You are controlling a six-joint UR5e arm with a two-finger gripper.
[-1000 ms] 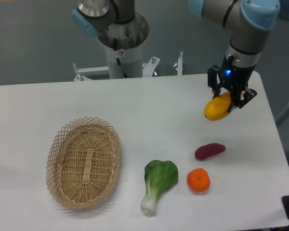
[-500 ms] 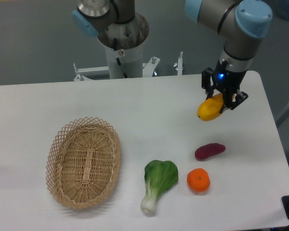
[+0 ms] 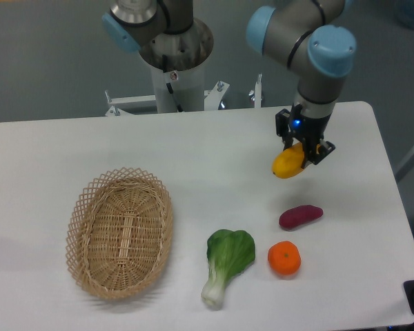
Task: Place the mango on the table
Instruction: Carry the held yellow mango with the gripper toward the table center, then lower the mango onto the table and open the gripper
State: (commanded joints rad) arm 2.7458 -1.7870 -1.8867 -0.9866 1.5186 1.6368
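Note:
The mango (image 3: 288, 164) is a yellow-orange oblong fruit held in my gripper (image 3: 302, 149), which is shut on its upper end. It hangs tilted above the right part of the white table (image 3: 214, 148); its lower end does not touch the surface. The purple sweet potato (image 3: 300, 216) lies below it on the table, apart from it.
A round tangerine (image 3: 284, 258) sits near the front right. A green bok choy (image 3: 227, 262) lies left of it. A woven wicker basket (image 3: 119, 232) stands empty at the left. The robot base (image 3: 174, 65) is behind the table's far edge.
My gripper has moved left with the mango still held in it, and the arm has swung left with it. The other objects have not moved.

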